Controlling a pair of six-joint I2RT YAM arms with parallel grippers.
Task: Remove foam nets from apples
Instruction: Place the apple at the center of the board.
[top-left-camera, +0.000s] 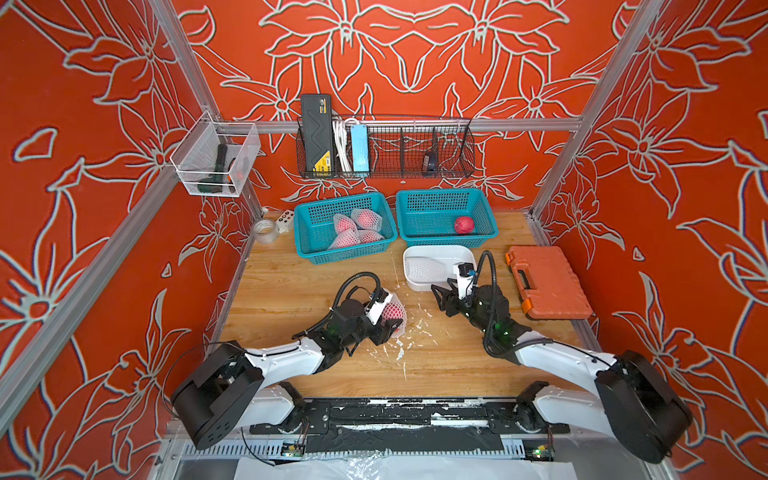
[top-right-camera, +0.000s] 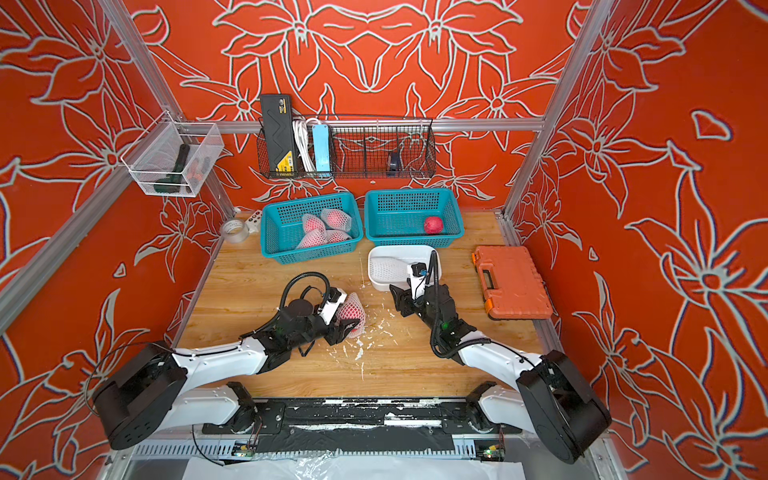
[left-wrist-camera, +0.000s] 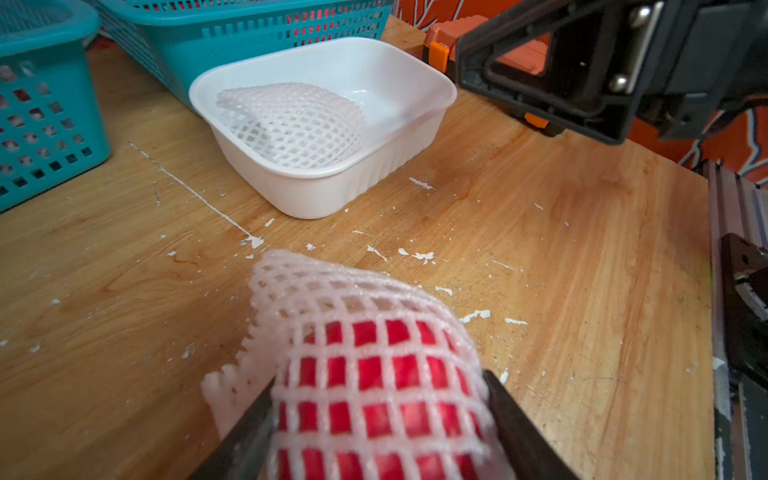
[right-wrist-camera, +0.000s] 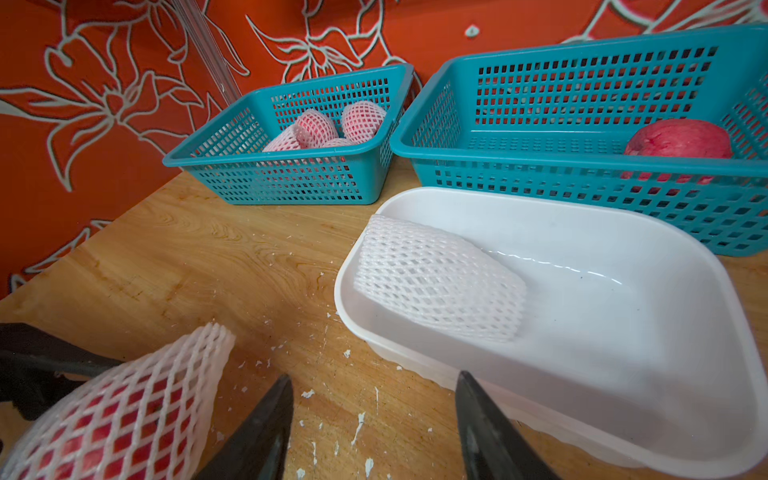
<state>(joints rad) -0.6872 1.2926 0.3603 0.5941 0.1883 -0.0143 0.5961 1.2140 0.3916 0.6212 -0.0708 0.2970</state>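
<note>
Centrally, L end effector (left-wrist-camera: 382, 432) clamps netted apple (left-wrist-camera: 374, 365), clear of tray (left-wrist-camera: 332, 195).

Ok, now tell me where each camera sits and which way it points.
Top views: high above the robot's base, looking down and forward over the wooden table to the back wall; both arms show, left gripper shut on a netted apple, right gripper open.
Left wrist: behind the left gripper's fingers, facing the white tray and the right gripper.
Right wrist: behind its open fingers, facing the tray and two teal baskets.
Shared: both wrist views show the empty foam net in the tray and the netted apple.
</note>
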